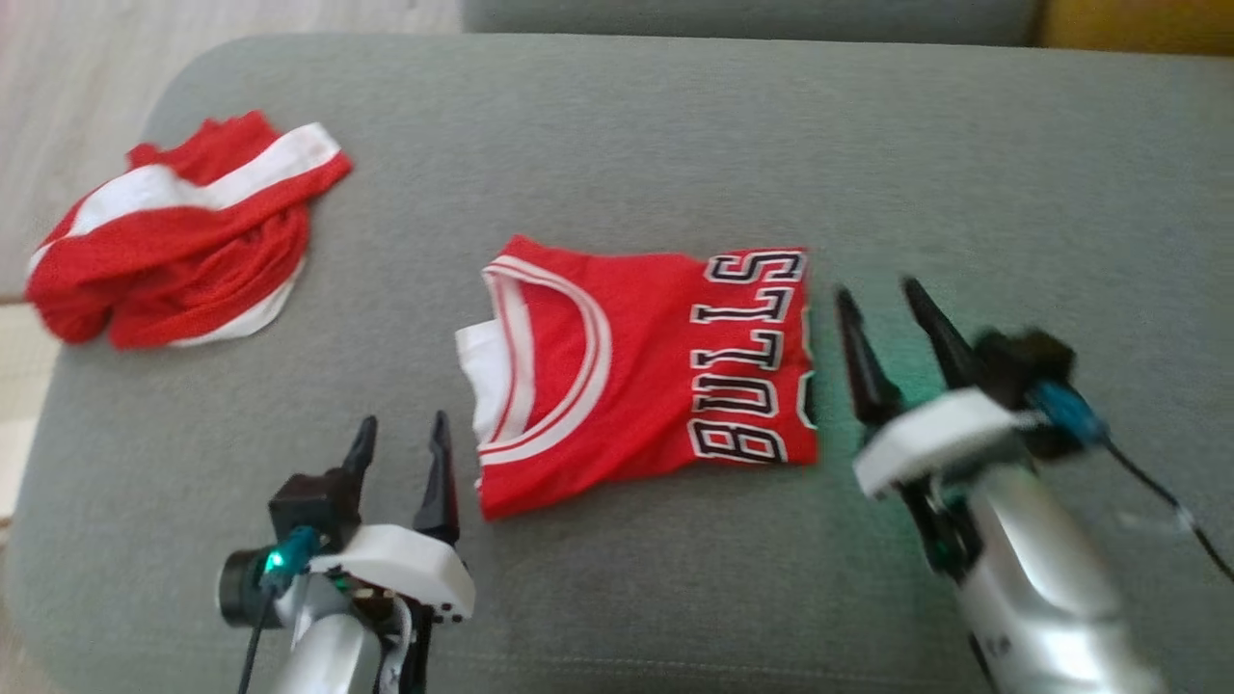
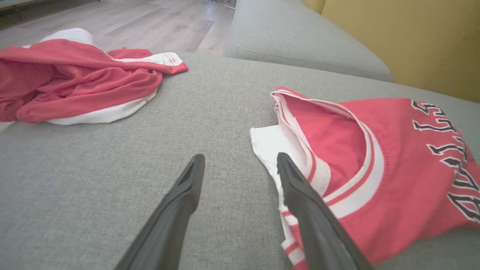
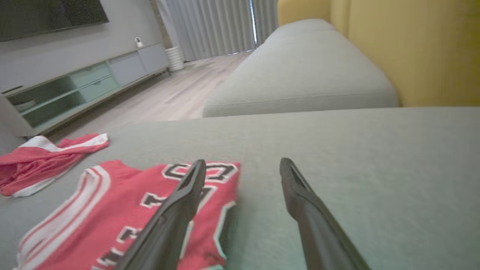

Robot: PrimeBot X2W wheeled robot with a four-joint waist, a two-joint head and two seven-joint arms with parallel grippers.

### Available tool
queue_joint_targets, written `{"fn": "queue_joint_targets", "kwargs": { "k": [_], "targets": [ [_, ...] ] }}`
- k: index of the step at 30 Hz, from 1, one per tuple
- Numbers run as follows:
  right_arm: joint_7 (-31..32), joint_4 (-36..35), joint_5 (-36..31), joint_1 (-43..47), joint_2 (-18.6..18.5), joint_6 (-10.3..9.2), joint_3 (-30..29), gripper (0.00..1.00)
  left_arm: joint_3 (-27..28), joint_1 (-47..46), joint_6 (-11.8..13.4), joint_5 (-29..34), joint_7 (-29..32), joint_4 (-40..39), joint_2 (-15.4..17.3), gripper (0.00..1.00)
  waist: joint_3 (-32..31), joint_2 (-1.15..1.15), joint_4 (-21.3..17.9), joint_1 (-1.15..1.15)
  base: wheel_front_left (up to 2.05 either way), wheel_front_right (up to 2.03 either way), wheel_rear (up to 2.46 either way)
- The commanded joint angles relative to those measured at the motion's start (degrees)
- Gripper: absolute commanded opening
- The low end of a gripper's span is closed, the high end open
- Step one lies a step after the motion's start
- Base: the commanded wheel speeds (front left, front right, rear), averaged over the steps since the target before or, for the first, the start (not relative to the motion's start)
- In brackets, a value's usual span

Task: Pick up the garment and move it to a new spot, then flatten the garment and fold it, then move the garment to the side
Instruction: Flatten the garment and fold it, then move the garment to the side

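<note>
The garment (image 1: pixel 636 366) is a red Bulls jersey with white trim, lying folded in the middle of a grey sofa cushion (image 1: pixel 675 145). My left gripper (image 1: pixel 403 421) stands open just left of its collar end, nothing between the fingers. In the left wrist view the left gripper (image 2: pixel 240 156) has its right finger over the white edge of the jersey (image 2: pixel 393 168). My right gripper (image 1: pixel 877 289) is open just right of the lettered end. In the right wrist view the right gripper (image 3: pixel 243 161) hovers at the edge of the jersey (image 3: pixel 123 195).
A crumpled red and white garment (image 1: pixel 183 231) lies near the cushion's far left corner, also in view as a heap (image 2: pixel 75 82). A second grey cushion (image 3: pixel 300 75) and a yellow backrest (image 3: pixel 420 48) lie beyond. Wood floor (image 2: pixel 150 26) borders the left edge.
</note>
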Motion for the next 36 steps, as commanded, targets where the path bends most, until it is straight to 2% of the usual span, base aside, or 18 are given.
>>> {"fn": "queue_joint_targets", "kwargs": {
  "k": [1,5,10,15,29,36],
  "targets": [
    [-0.7,-2.3,-0.9,0.0,1.1,0.37,-0.1,1.0,2.2,-1.2,0.4,0.8,-0.7,-1.8,0.4,1.0,-0.6,0.0,-1.5,0.0,0.0,0.0,0.0],
    [-0.7,-5.1,-3.5,4.2,1.3,0.37,-6.1,1.0,4.4,-0.3,0.6,1.8,-0.7,-1.7,0.4,1.0,-1.4,0.0,-3.6,0.0,0.0,0.0,0.0],
    [-0.7,-7.4,-2.5,7.6,1.4,0.37,-7.6,1.0,6.9,1.0,0.5,2.7,-0.7,-1.6,0.4,1.0,-2.4,0.0,-6.0,0.0,0.0,0.0,0.0],
    [-0.7,-8.1,-1.9,9.4,1.4,0.37,-8.2,1.0,7.9,1.9,0.1,3.1,-0.7,-1.3,0.4,1.0,-3.3,0.0,-6.7,0.0,0.0,0.0,0.0],
    [-0.7,-7.9,-0.4,10.9,1.4,0.37,-6.1,1.0,7.8,3.1,-0.1,3.0,-0.7,-0.8,0.4,1.0,-3.9,0.0,-6.3,0.0,0.0,0.0,0.0],
    [-0.5,-5.0,2.7,7.2,1.4,0.37,0.2,1.0,5.9,2.0,-0.5,2.6,-0.7,-1.4,0.4,1.0,-1.7,0.0,-2.8,0.0,0.0,0.0,0.0]
  ]
}}
